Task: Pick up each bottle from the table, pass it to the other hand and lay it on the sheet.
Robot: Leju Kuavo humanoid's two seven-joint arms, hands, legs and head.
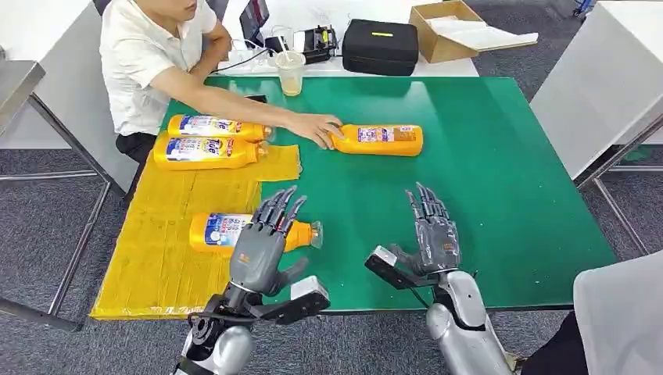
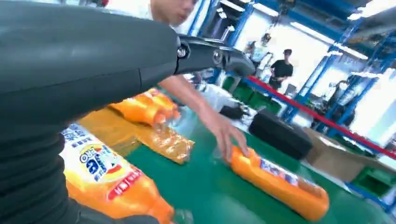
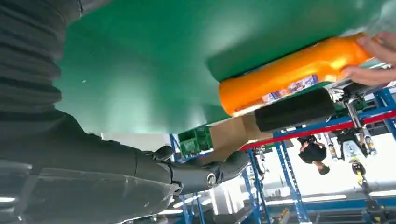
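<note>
An orange bottle (image 1: 379, 139) lies on the green table (image 1: 485, 172) at the far middle, and a person's hand (image 1: 317, 129) rests on its neck end. It also appears in the right wrist view as the bottle (image 3: 289, 72). Another orange bottle (image 1: 215, 231) lies on the yellow sheet (image 1: 156, 266) with its cap over the green. My left hand (image 1: 264, 238) hovers over it, fingers spread and holding nothing. My right hand (image 1: 431, 228) is open above bare green surface, well short of the far bottle. Two more bottles (image 1: 207, 139) lie side by side at the sheet's far end.
A person (image 1: 148, 55) sits at the table's far left corner, arm stretched over the table. Behind the table stand a plastic cup (image 1: 291, 72), a black case (image 1: 381, 45) and a cardboard box (image 1: 446, 27). A white cloth shape (image 1: 621, 312) is at my near right.
</note>
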